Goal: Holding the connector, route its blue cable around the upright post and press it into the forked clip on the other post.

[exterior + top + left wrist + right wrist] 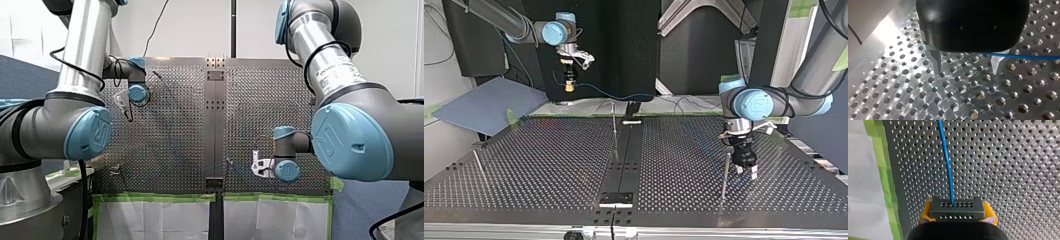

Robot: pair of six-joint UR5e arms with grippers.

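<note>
- Perforated metal table (549, 165): it fills the work area, with a dark strip down its middle. In the right wrist view, green tape (885, 170) lines its edge.
- Left gripper (967, 73): black body, metal fingers. It hangs low over the table at the top view's right. The jaws are spread wide and hold nothing between them.
- Right gripper (957, 211): it is raised well above the table's far edge at the top view's left. Its yellow-padded jaws pinch the connector from both sides.
- Three thin upright posts stand on the table:
  - one (725, 172) just beside the left gripper;
  - one (614, 127) by the middle strip;
  - one (479, 167) near the top view's left edge.
  - We cannot tell which of them carries the forked top.
- Connector (956, 206): a dark block with rows of small holes, seated between the right gripper's pads and well apart from all the posts.
- Blue cable (946, 162):
  - It leaves the connector's face and runs straight out over the table.
  - In the top view it sags from the connector toward the middle of the far edge.
  - In the left wrist view a stretch passes one finger of the left gripper. We cannot tell whether it touches.
</note>
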